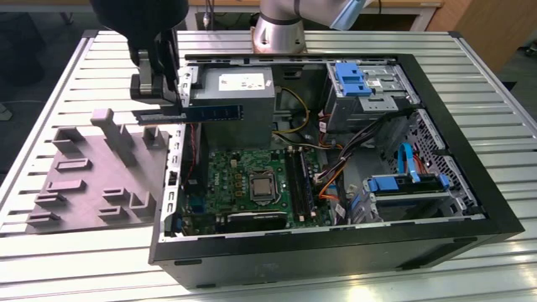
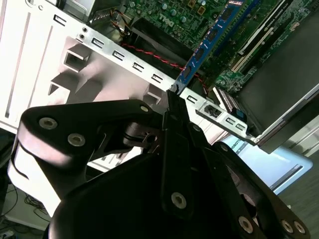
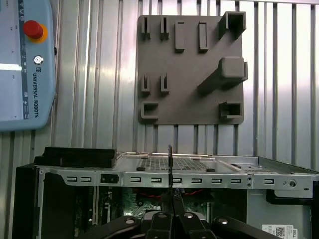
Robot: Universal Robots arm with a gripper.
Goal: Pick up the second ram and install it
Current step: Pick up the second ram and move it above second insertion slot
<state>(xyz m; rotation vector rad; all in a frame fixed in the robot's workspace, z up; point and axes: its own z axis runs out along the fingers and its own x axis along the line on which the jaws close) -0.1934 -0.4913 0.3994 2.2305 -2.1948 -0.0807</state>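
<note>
blue, thin second ram (image 1: pixel 210 113) hangs above the edge of the computer case (image 1: pixel 319 255), clamped near its middle in the hand (image 1: pixel 166 107); it looks light, stiff, fragile, best gripped by its bare edges.

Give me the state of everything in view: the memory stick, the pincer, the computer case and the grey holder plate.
second ram: held near its middle, in the air, not yet installed.
pincer: shut on the second ram.
computer case: on its side, side panel off, open.
grey holder plate: flat on the table beside the case.
</note>
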